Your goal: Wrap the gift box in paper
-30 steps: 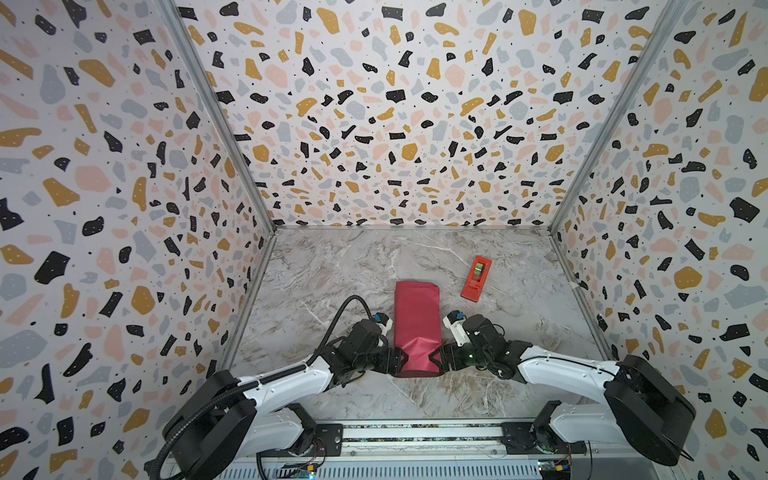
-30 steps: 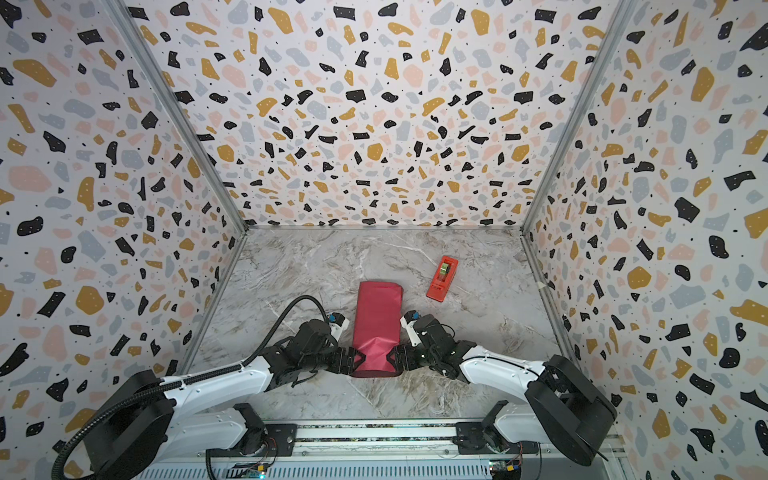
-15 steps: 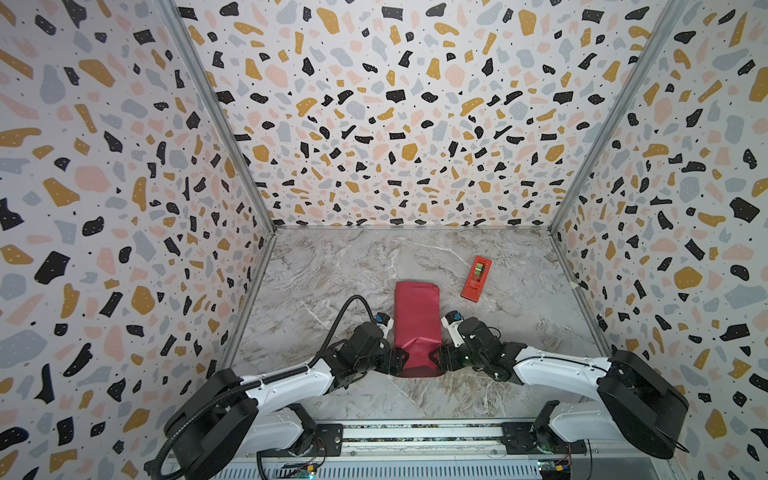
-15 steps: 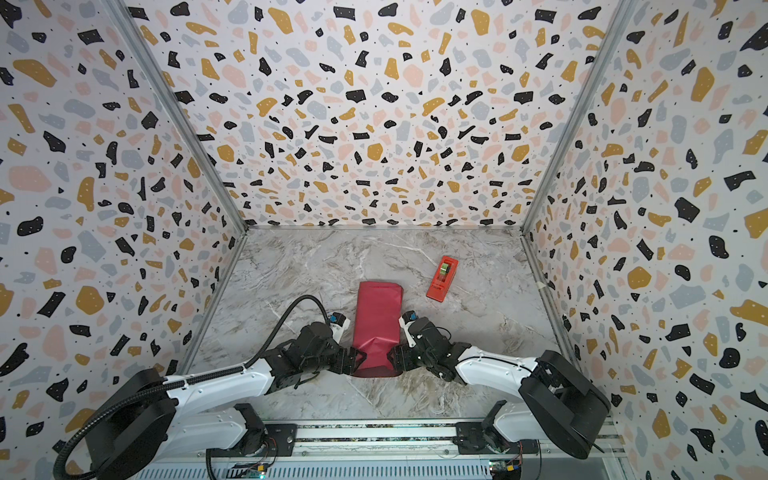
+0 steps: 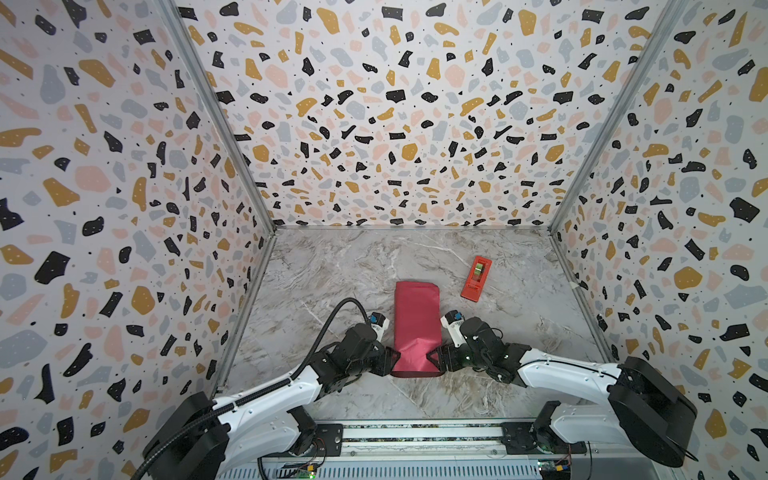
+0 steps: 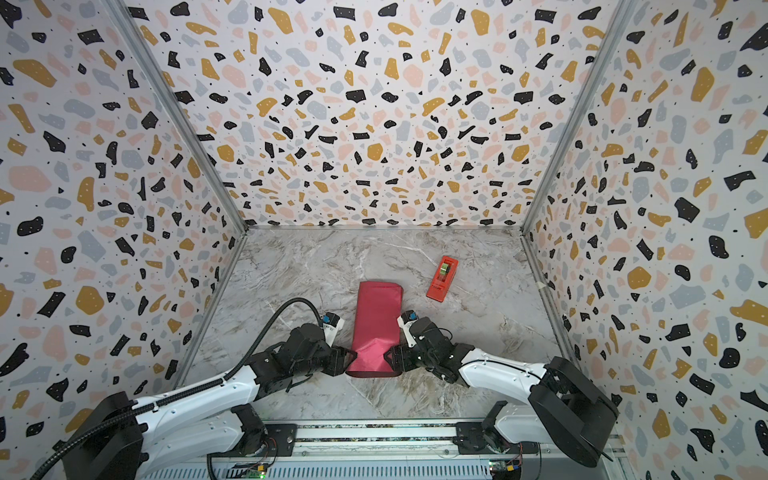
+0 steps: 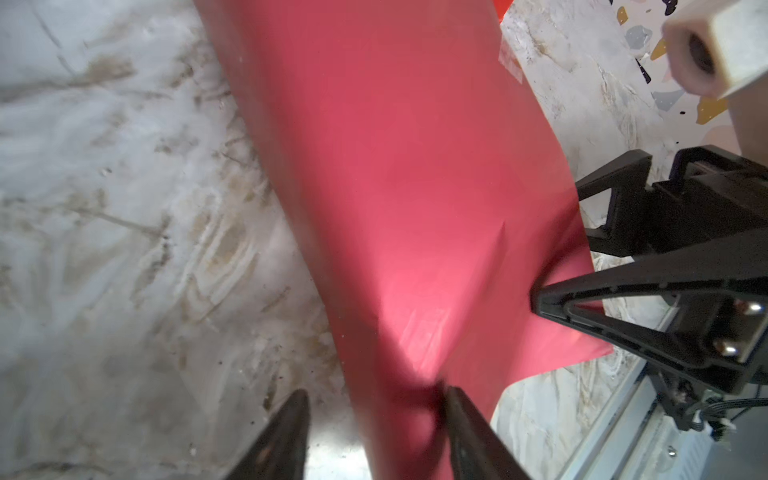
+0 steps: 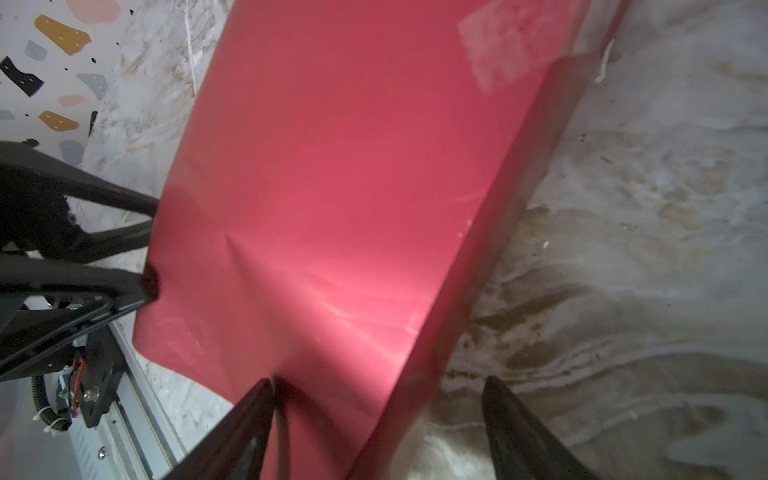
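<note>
Left claw [image 5: 395, 360]: at the near left corner of the wrap. Its jaws are part-way apart. In the left wrist view one finger [image 7: 465, 428] leans on the paper's side and the other stands off it over the desk [image 5: 353, 266], so nothing is clamped.
Paper [image 5: 417, 320]: a crimson sleeve lying lengthwise mid-desk. Its near end is loose and dented inward from both sides.
Gift box: hidden, with no green showing; presumably it sits inside the sleeve.
Handling: the sheet looks thin, light and glossy. It should crease at a touch, slip between smooth fingers, and tear if dragged. The box is likely stiff but light, so it may skid on this smooth desk if pushed from one side only.
Where to hold: the loose near flap at its side folds, not the flat top panel.
Right claw [image 5: 430, 358]: at the near right corner, spread wide across the sleeve's edge and gripping nothing.
Tape dispenser [image 5: 476, 277]: far right, well apart from the wrap.
</note>
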### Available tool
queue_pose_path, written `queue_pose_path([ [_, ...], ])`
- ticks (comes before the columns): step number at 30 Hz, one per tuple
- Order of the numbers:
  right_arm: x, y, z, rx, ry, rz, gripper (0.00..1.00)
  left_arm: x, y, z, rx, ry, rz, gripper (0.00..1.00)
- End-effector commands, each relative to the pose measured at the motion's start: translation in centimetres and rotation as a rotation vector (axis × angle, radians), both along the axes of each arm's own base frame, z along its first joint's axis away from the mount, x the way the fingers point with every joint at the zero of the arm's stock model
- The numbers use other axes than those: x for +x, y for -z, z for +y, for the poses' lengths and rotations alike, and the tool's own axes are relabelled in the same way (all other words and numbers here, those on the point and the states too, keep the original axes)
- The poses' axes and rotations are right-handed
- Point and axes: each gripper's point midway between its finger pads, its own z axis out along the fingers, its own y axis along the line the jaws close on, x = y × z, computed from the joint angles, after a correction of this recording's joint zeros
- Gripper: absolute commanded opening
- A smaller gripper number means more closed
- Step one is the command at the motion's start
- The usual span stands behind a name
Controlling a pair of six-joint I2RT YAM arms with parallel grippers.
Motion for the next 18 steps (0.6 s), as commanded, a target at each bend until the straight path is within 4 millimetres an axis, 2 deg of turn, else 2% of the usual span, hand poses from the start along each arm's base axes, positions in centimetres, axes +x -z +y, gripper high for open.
queue_pose_path([
  [1,-0.4,-0.2,-0.2,0.007,0.029,0.026,0.73,-0.3,0.1,-1.0,-0.008,0.03,0.02,0.42],
  [4,-0.4,-0.3,-0.1,0.009,0.042,0.03,0.69,-0.5,0.2,-1.4,-0.016,0.029,0.031,0.39],
  [8,-0.3,0.1,0.0,-0.003,0.056,0.036,0.65,-0.2,0.7,-1.3,0.008,0.0,0.033,0.41],
  [18,0.6,1.6,-0.5,-0.081,0.105,0.014,0.58,1.5,1.7,-1.0,0.035,-0.123,0.027,0.62],
])
